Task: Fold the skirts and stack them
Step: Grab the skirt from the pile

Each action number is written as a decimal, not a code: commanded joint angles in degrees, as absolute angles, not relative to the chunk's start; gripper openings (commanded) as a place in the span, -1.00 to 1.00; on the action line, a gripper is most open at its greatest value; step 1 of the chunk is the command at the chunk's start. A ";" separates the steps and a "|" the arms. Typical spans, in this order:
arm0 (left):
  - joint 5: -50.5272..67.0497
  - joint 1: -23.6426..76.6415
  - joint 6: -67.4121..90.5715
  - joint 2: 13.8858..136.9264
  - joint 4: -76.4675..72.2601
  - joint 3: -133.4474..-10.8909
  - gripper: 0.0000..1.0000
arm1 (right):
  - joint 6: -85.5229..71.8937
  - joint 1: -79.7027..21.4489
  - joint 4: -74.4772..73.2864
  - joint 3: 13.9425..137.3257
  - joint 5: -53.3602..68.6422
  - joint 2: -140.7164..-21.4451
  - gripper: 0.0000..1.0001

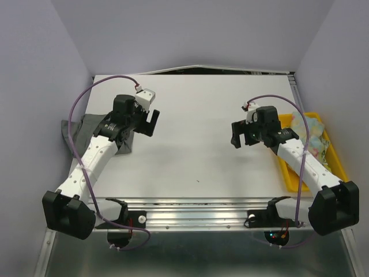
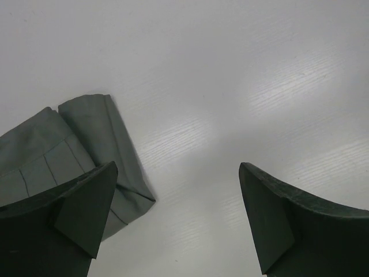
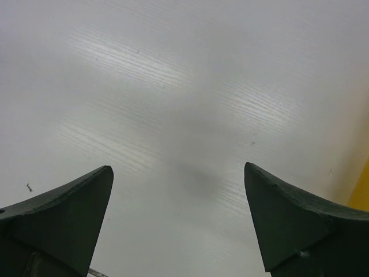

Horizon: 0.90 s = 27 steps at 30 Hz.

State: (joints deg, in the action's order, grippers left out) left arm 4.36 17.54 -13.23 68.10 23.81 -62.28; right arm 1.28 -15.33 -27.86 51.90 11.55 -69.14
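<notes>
A plain grey skirt (image 1: 78, 128) lies folded at the table's left edge, partly under my left arm. In the left wrist view its folded corner (image 2: 86, 141) rests on the white table just beyond the left finger (image 2: 86, 208). My left gripper (image 1: 151, 122) (image 2: 177, 167) hovers open to the right of it, with nothing between the fingers. Pastel patterned skirts (image 1: 311, 131) are bunched in the yellow tray (image 1: 290, 176) on the right. My right gripper (image 1: 241, 138) (image 3: 178, 167) stands open over bare table, left of the tray.
White table (image 1: 196, 144) enclosed by pale walls at the left, back and right. The yellow tray's edge (image 3: 363, 193) shows at the right of the right wrist view. Purple cables loop above both arms.
</notes>
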 commanded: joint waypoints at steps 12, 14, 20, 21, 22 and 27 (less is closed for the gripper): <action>6.95 16.79 -17.59 60.74 21.01 -63.99 0.97 | 5.98 -6.79 -35.23 57.65 3.70 -71.10 1.00; 7.03 16.79 -16.62 59.69 19.61 -62.85 0.97 | 6.33 -3.01 -35.24 58.53 0.90 -71.54 1.00; 10.72 16.79 -16.52 57.22 18.11 -60.03 0.97 | 9.13 5.79 -37.09 64.77 -6.39 -75.40 1.00; 10.46 16.79 -16.70 57.30 18.19 -59.68 0.97 | 9.75 5.80 -37.18 65.12 -8.68 -76.28 1.00; 10.02 16.79 -16.87 57.39 18.19 -59.50 0.97 | 10.80 7.28 -37.18 65.82 -10.01 -78.29 1.00; 9.23 16.79 -18.72 59.06 18.37 -59.68 0.97 | 11.25 9.48 -37.27 70.39 -15.81 -84.54 1.00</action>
State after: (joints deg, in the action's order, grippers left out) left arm 8.82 16.86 -17.50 58.61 20.40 -59.88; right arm 9.47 7.94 -36.27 65.28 -9.45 -81.28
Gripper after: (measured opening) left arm 0.985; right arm 0.999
